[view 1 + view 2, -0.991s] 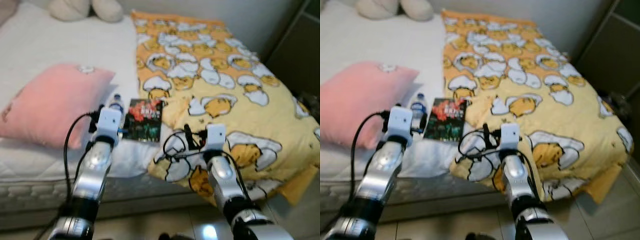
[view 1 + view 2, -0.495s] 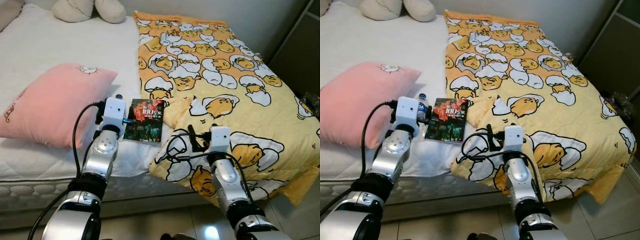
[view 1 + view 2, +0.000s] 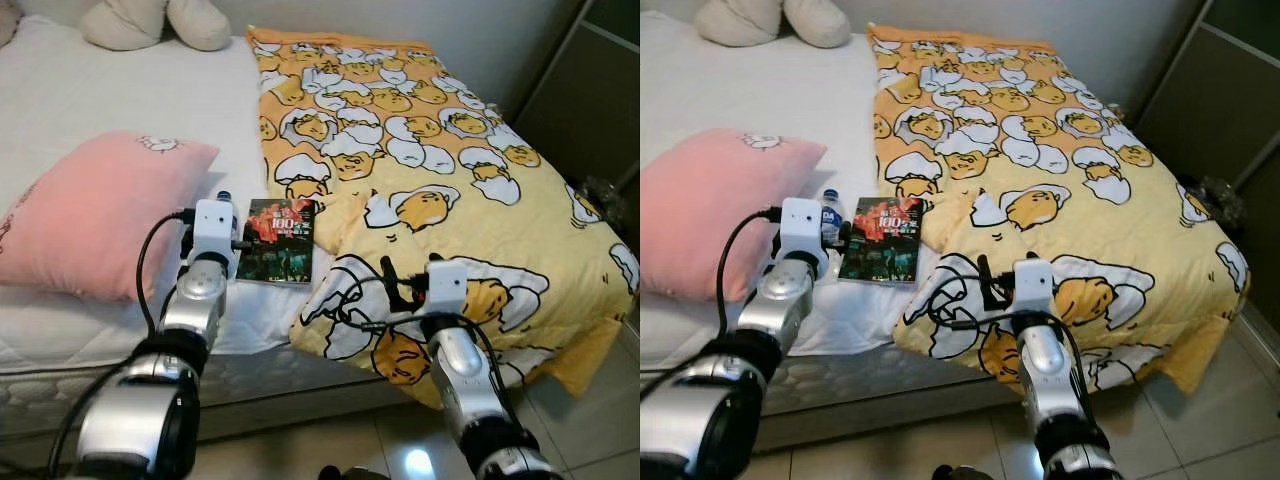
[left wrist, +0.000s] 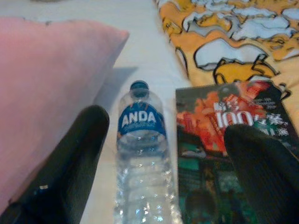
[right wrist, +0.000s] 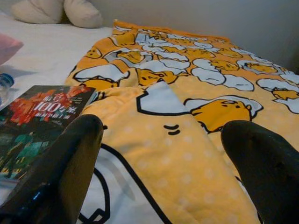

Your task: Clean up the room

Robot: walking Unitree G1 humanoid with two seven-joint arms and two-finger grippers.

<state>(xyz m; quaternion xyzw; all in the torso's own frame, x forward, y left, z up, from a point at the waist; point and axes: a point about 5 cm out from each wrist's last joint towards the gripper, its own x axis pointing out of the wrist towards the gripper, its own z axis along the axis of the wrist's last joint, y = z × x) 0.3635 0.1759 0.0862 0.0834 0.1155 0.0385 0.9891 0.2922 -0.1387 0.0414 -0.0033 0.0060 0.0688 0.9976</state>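
Bed (image 3: pixel 90 90) with white sheet ahead, viewed from its foot edge. Pink pillow (image 3: pixel 95 210) on the robot's left half of the sheet. Yellow blanket (image 3: pixel 430 170) with egg-character print over the right half, front corner draped past the mattress edge toward the tiled floor (image 3: pixel 590 410). Two cream cushions (image 3: pixel 155 22) at the far end, by the wall.

Clear water bottle (image 4: pixel 142 158) with blue cap and blue "ANDA" label lying on its side on the sheet, cap pointing away from the robot, between pillow and book. Bottle just beside the pillow's edge; contact between them cannot be told. Book (image 3: pixel 277 240) with dark red-and-green cover flat on the sheet, just beside the bottle on one side, its far edge against the blanket's fold on the other.

Left gripper (image 4: pixel 163 163) low over the sheet, directly at the bottle. Jaws spread wide, one finger (image 4: pixel 70 154) on the pillow side, the other over the book cover, bottle lying between them. No contact with the bottle visible; nothing held.

Right gripper (image 5: pixel 163 154) over the near part of the blanket, close to the folded-over corner beside the book. Jaws spread wide, nothing between them but blanket surface below; nothing held. Book's corner visible just past one finger (image 5: pixel 65 158) in the right wrist view.

Dark cabinet front (image 3: pixel 590 90) along the right wall.
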